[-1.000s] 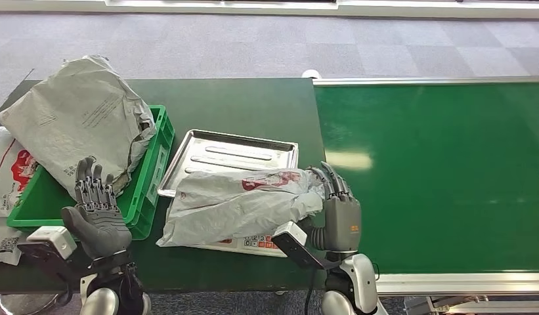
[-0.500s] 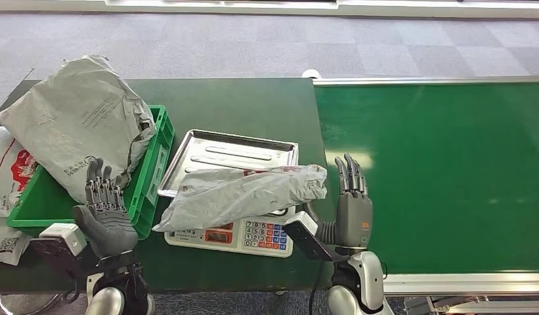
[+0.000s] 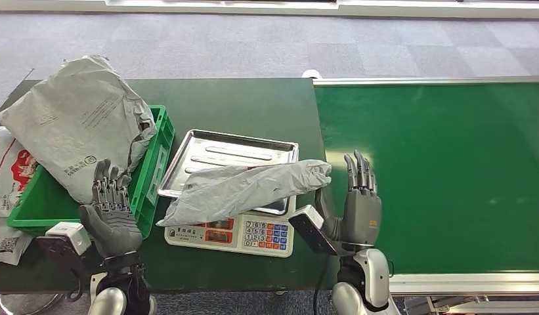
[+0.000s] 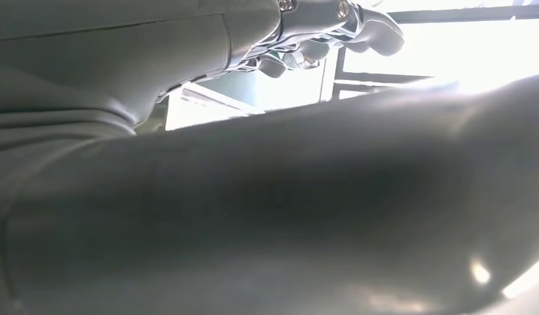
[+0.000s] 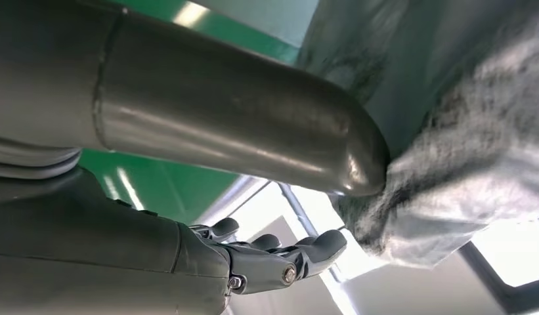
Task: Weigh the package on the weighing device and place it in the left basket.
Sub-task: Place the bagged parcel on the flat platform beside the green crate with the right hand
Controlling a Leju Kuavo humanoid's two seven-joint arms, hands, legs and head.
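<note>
Before me stands a dark green table (image 3: 240, 105), and touching its right end a brighter green conveyor belt (image 3: 444, 170) framed in silver metal runs off to my right. A pale glare of overhead light lies on the belt near the table. Beyond both spreads grey carpet-tiled floor (image 3: 266, 46), ending at a white strip along the far edge.

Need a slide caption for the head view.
Grey package lies on the scale; right hand open beside it, left hand by the basket.
</note>
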